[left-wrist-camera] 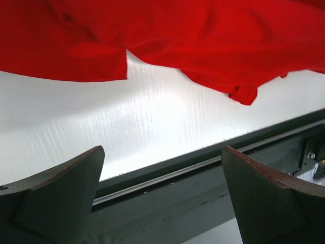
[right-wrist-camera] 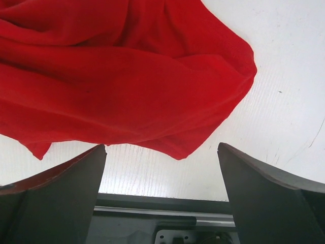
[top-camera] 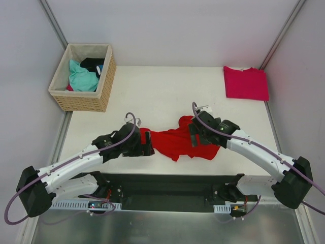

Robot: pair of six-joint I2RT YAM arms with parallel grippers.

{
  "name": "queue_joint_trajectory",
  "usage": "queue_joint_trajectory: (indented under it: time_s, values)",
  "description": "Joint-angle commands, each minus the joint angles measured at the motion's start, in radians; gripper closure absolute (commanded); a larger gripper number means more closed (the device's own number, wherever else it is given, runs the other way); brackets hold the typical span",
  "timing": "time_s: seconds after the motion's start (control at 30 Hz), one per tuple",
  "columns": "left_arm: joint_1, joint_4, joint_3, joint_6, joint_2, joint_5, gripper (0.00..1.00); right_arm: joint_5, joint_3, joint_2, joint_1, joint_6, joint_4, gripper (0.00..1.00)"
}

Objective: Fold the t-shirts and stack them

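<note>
A bright red t-shirt [top-camera: 179, 141] lies crumpled near the table's front edge, between my two grippers. It fills the top of the left wrist view [left-wrist-camera: 203, 40] and of the right wrist view [right-wrist-camera: 111, 76]. My left gripper [top-camera: 149, 144] is open and empty at the shirt's left edge; its fingers [left-wrist-camera: 66, 188] hold no cloth. My right gripper [top-camera: 195, 136] is open and empty over the shirt's right part; its fingers [right-wrist-camera: 264, 188] hold nothing. A magenta-pink t-shirt [top-camera: 246, 83] lies folded flat at the table's back right.
A wicker basket [top-camera: 83, 77] with teal and dark clothes stands at the back left. The table's dark front rail [left-wrist-camera: 203, 168] runs just in front of both grippers. White walls enclose the table on three sides.
</note>
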Motion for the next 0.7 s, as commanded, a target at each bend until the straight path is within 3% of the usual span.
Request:
queue_joint_trajectory:
  time_s: [0.0,0.43,0.67]
  values:
    - [-0.004,-0.008,0.006,-0.074,-0.011,-0.136,0.01,-0.003,-0.004,-0.018,0.007,0.020,0.015,0.04]
    - [-0.005,0.049,0.067,-0.102,0.239,-0.248,0.01,-0.057,-0.135,0.060,0.012,0.046,0.122,0.04]
    - [-0.001,0.049,0.047,-0.106,0.213,-0.262,0.01,-0.143,-0.217,0.051,0.037,0.075,0.173,0.04]
